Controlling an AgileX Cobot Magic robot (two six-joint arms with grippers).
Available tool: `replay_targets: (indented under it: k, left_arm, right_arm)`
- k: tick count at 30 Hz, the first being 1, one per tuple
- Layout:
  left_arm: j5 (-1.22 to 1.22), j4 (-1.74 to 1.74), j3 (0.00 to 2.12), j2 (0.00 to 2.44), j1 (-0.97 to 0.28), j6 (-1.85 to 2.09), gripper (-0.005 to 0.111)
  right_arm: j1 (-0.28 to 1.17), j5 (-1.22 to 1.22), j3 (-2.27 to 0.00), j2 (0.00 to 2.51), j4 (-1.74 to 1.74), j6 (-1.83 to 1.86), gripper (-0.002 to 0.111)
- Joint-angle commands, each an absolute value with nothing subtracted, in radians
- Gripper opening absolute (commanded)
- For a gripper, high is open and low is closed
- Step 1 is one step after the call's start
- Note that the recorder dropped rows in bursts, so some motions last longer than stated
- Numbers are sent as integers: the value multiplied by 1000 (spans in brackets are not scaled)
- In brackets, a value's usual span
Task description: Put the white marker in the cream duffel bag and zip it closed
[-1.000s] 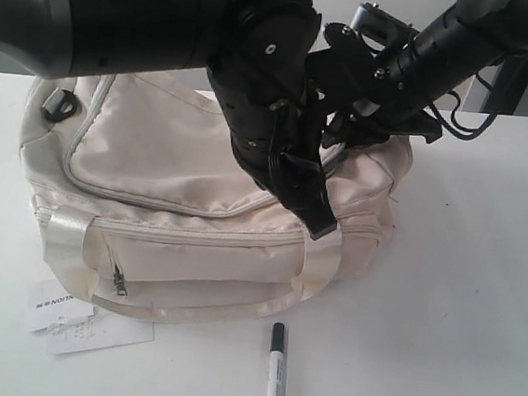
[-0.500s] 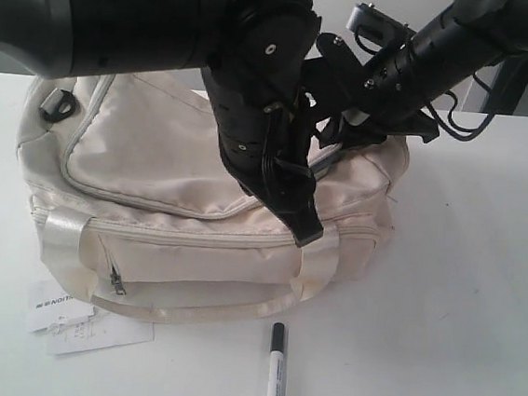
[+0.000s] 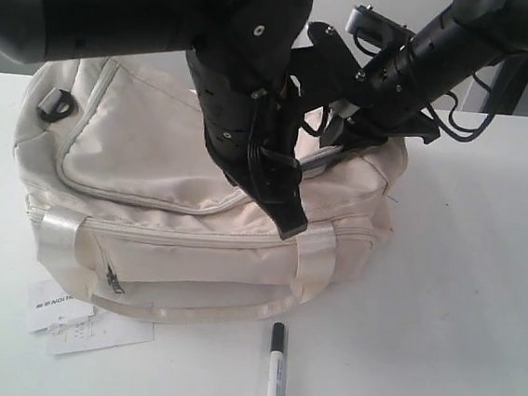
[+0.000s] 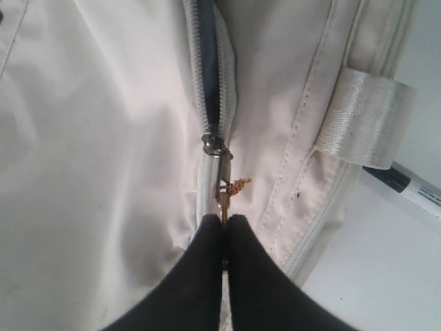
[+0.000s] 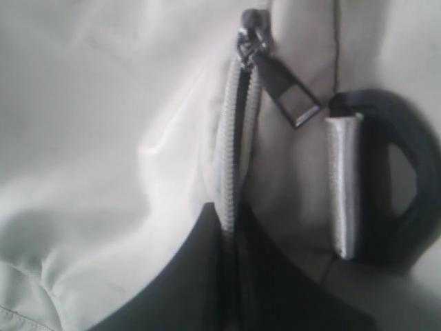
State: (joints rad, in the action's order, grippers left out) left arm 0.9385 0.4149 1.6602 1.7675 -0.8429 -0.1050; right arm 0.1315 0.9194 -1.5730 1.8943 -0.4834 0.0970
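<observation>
1. Paper tag (image 3: 51, 309), flat near the front left corner of the tabletop (image 3: 462, 273): one line of bold black capitals after two small black squares, seemingly "NOITIC", too small to be sure.
2. Paper slip (image 3: 106, 336) under the tag: faint grey marks, unreadable.
3. White marker (image 3: 276, 379) at the front edge: small dark print along the barrel, unreadable.
</observation>
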Motion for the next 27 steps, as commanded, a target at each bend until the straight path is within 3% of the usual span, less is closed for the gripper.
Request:
replay_targets:
  k: [1,27]
  left_arm:
    - [1022,423,1653,1743,-849,-104,0]
    - [1182,432,1653,1743,-849,-44,0]
  right_arm:
    - [128,910,-1586,1890,-432,111,0]
    - [128,929,-1586,1887,-405,136,0]
